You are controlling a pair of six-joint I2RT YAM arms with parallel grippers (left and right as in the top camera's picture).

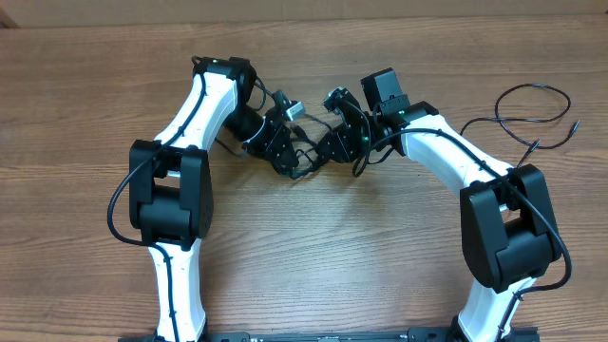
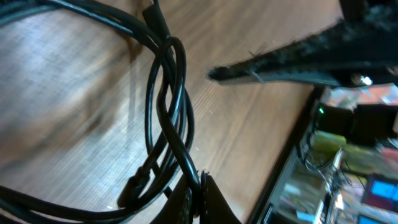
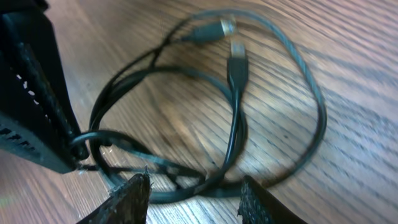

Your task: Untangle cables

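- Right gripper (image 3: 196,199) fingertips sit closest to the right wrist lens. The jaws are parted and a strand runs across the gap, but nothing looks pinched, so I read it as released.
- Left gripper (image 2: 200,199) is clenched on the cables (image 3: 236,124); one loop disappears into its tips.
- Cables hang above the worktop (image 1: 313,275), mid-width and toward the far edge, between the two grippers. They are thin black cords whose loops cross several times.
- Silvery plug (image 3: 227,26) and black plug (image 3: 237,62) stick out just beside each other above the wood, both free.
- Handling, my guess: light and limp, with a rubbery jacket that drags rather than slides. Crossings may cinch under a hard pull. The plugs are the stiff parts and likely to snag.
- Best hold, judged: the cord right behind a plug, feeding that end back through its loop while the left grip anchors.
- Lone cord (image 1: 532,119) lies well apart, near the far right corner.
- Room: bare wood shows toward the near edge between the arms. The far edge is close behind the bundle, so pulls look safer nearward.
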